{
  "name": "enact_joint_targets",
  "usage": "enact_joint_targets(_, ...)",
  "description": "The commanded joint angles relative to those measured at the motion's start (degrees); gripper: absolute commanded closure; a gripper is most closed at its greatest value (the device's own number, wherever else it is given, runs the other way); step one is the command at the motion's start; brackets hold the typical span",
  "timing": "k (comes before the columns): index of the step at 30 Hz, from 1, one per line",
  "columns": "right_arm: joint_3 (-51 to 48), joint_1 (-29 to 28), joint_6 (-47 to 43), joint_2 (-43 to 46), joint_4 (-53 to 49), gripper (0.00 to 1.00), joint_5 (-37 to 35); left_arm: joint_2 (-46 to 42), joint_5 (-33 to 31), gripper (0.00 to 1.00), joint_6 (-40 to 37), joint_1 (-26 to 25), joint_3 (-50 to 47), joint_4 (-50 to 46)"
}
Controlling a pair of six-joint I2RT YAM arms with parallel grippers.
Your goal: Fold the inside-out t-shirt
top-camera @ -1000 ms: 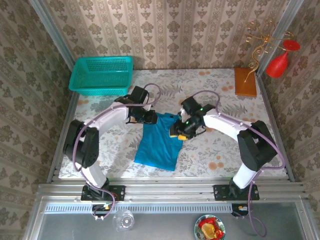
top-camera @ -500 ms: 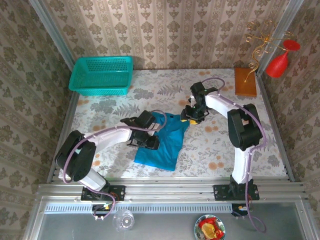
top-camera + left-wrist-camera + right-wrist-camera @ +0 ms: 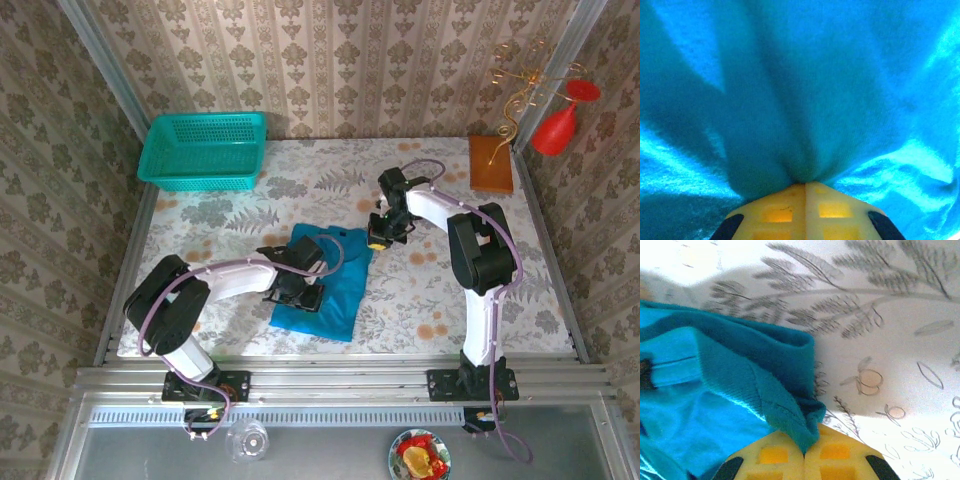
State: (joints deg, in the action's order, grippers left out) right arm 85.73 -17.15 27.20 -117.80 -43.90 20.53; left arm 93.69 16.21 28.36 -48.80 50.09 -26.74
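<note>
While the inside-out t-shirt (image 3: 340, 290) lies mostly flat on the table (image 3: 450, 290) (toward its near edge), the fold looks roughly half done: the left gripper (image 3: 805, 189) pinches a ridge of cloth, the right gripper (image 3: 804, 450) clamps 1 hemmed edge, and squaring up remains.

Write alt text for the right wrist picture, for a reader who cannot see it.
The yellow-tipped right tool is shut on a folded edge of the teal-blue t-shirt, which spreads to the left. Behind lies a white table surface printed with grey leaves.
</note>
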Motion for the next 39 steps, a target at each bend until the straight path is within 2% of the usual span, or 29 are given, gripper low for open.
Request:
enact_joint_targets(1,5.05,0.52,0.06,2.43,-1.67,1.00,0.38,2.16,-1.32,0.94,0.58,-1.08,-3.13,-1.60)
enact_joint_targets(10,9.15,0.85,-0.23,-1.61,-0.61,1.00,2.38,1.42,-0.92,0.95,2.14,-1.56,-5.78,-0.27)
enact_joint_targets(16,8.95,2.10,0.17,-6.47,0.37,1.00,0.08,0.89,-0.44,0.95,3.09,-2.80,-5.36,0.88)
enact_joint_targets(23,8.62,3.06,-0.87,-8.35,3.02,0.90,3.90,2.35,1.02,0.95,4.15,-4.71,-4.30,3.63)
enact_joint_targets(25,8.04,3.08,-0.76,-7.11,3.47,0.81,4.75,2.76,0.93,0.95,4.38,-4.84,-4.28,3.76)
enact_joint_targets(30,5.06,3.00,1.02,-1.87,4.25,0.69,4.59,2.93,0.77,0.95,4.34,-4.92,-4.47,3.83)
enact_joint_targets(35,1.95,2.54,3.46,1.69,2.37,0.65,0.30,3.06,0.67,0.95,4.22,-4.87,-4.21,3.45)
enact_joint_targets(37,1.06,1.84,4.19,1.86,3.08,0.64,1.10,3.17,0.92,0.95,4.16,-4.96,-4.18,3.51)
enact_joint_targets(39,0.40,1.20,5.08,0.91,5.65,0.63,4.87,3.18,1.28,0.95,4.01,-4.94,-4.27,3.62)
